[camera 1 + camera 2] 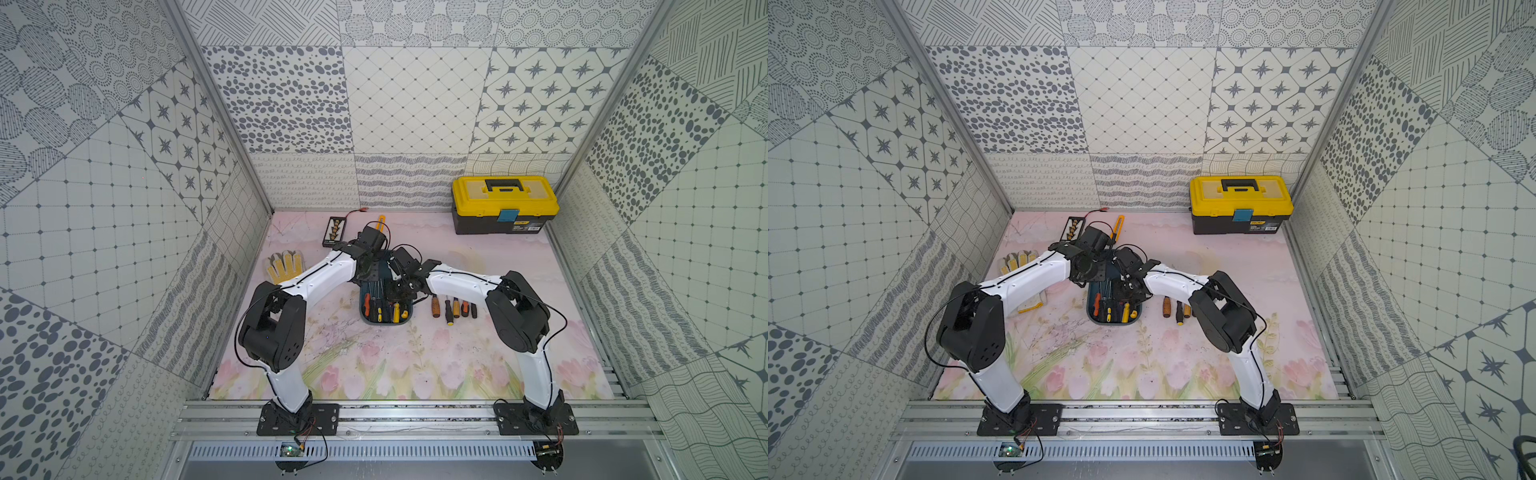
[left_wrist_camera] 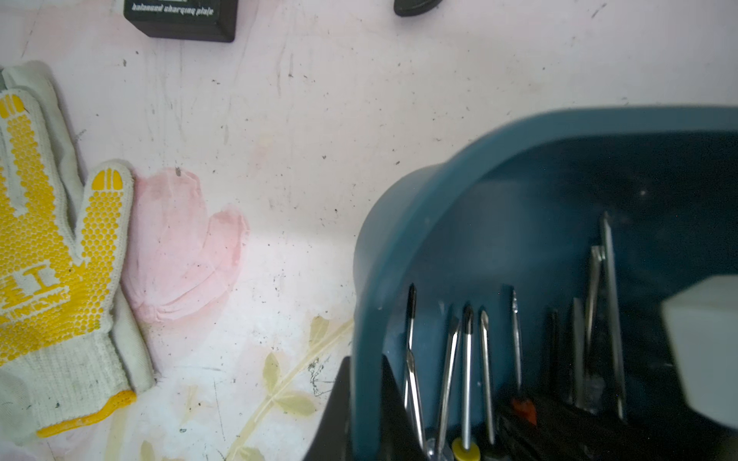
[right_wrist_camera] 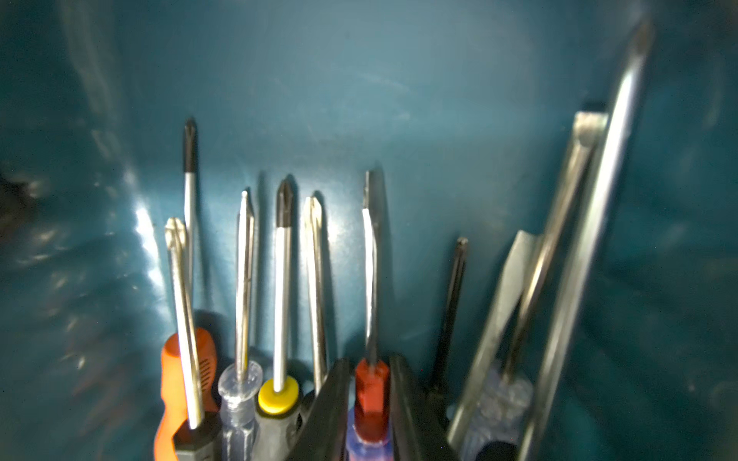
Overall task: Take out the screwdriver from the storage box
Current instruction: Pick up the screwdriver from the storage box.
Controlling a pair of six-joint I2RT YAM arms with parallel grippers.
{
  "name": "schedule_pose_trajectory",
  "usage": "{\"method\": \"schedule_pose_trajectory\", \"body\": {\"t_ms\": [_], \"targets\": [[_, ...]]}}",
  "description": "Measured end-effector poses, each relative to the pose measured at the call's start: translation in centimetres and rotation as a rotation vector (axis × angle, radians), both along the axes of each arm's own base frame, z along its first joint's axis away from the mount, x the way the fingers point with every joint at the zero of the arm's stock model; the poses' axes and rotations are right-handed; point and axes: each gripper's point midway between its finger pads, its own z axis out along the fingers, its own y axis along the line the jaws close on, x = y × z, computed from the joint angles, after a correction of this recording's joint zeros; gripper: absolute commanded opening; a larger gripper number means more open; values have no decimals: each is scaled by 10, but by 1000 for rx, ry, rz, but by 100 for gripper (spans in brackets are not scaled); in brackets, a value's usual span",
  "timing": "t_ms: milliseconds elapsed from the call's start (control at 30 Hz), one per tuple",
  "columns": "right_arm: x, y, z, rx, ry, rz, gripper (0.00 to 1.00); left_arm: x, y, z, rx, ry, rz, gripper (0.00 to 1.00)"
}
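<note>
Low in the frame, the red-collared screwdriver (image 3: 371,395) is pinched by the right hand (image 3: 369,403) and is best lifted straight out of the storage box (image 3: 399,80), while the left hand (image 2: 365,411) is clamped on its rim.

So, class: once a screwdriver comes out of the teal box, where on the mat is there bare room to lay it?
Free: the wide flowered strip of mat in front of the shallow teal plastic storage box, and the stretch between the row of loose screwdrivers and the yellow-lidded black toolbox. Crowded: inside the box, and around the yellow-dotted work glove.
</note>
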Motion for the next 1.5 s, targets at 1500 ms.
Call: {"method": "schedule_pose_trajectory", "body": {"t_ms": [1500], "targets": [[2,-2,102,185,-222,-1,0,1,1,1,0,-1,10,0]]}}
